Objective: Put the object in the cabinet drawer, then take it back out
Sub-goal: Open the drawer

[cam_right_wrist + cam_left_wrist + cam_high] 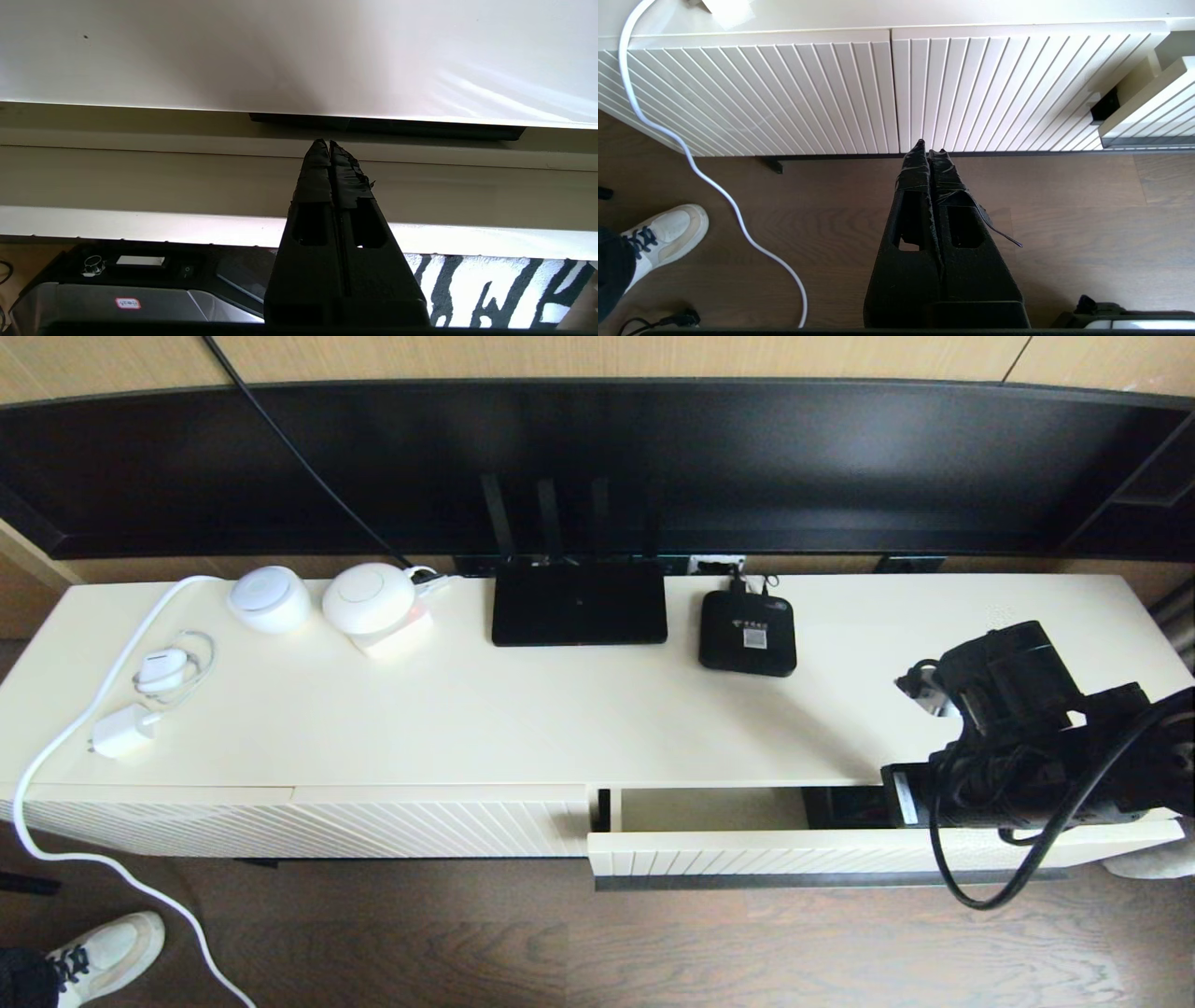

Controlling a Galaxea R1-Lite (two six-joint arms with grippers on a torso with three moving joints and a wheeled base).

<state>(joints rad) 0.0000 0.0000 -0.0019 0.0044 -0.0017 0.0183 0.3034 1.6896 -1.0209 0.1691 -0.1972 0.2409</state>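
The cabinet drawer (794, 854) stands pulled out at the right of the cream cabinet, and its plain interior (709, 807) shows; it also appears as the drawer (1148, 112) and the drawer (140, 182). A black shape (840, 807) inside it, mostly under the cabinet top and my arm, looks like the object; only a thin black edge (387, 127) of it shows in the right wrist view. My right gripper (327, 142) is shut and empty just over the open drawer, close to that edge. My left gripper (928, 150) hangs shut and empty, low before the closed ribbed panel (784, 93).
On the cabinet top sit a flat router (579, 602), a small set-top box (747, 632), two white round devices (271, 599), a charger (121, 733) and a white cable (56, 756). A person's shoe (107, 952) is on the floor at left. A television (597, 467) stands behind.
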